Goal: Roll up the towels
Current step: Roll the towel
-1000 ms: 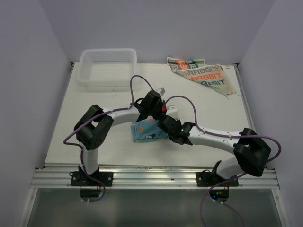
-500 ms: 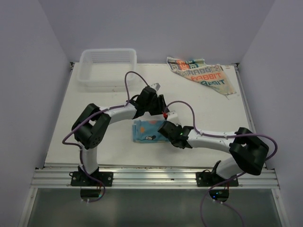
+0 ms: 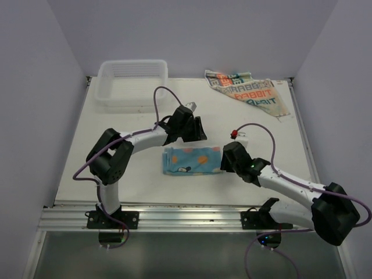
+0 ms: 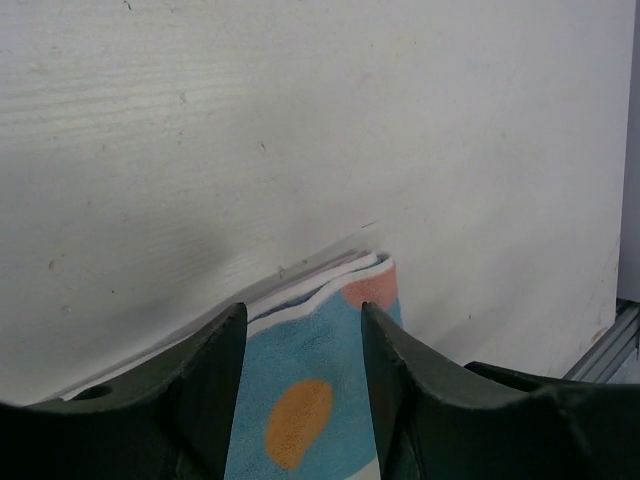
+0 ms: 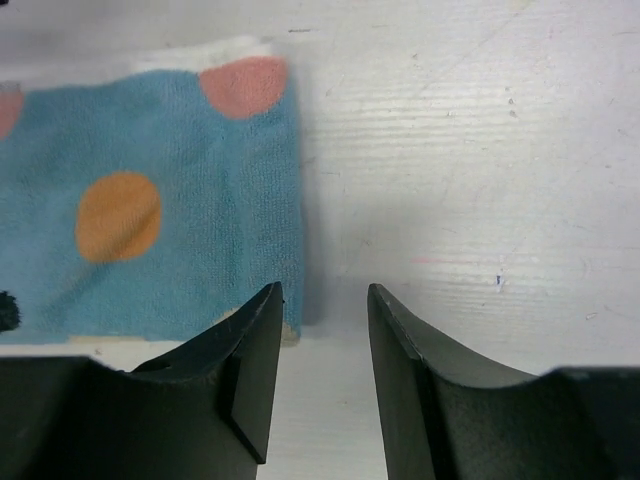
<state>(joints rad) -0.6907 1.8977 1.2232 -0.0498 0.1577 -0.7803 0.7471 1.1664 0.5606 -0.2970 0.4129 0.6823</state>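
Observation:
A light blue towel with orange and pink dots lies folded into a flat strip at the table's middle. My left gripper hovers open over its far edge. In the left wrist view the blue towel shows between the spread fingers of the left gripper, not pinched. My right gripper is open at the strip's right end. The right wrist view has the blue towel just left of the right gripper, with bare table between the fingers. The cream "RABBIT" towel lies crumpled at the back right.
A white slatted basket stands at the back left corner. Purple cables loop over both arms. Walls close in the table on the left, right and back. A metal rail runs along the near edge.
Both grippers have opened and let go of the blue towel. The right arm has drawn back to the right, and the towel now lies flat as a longer strip.

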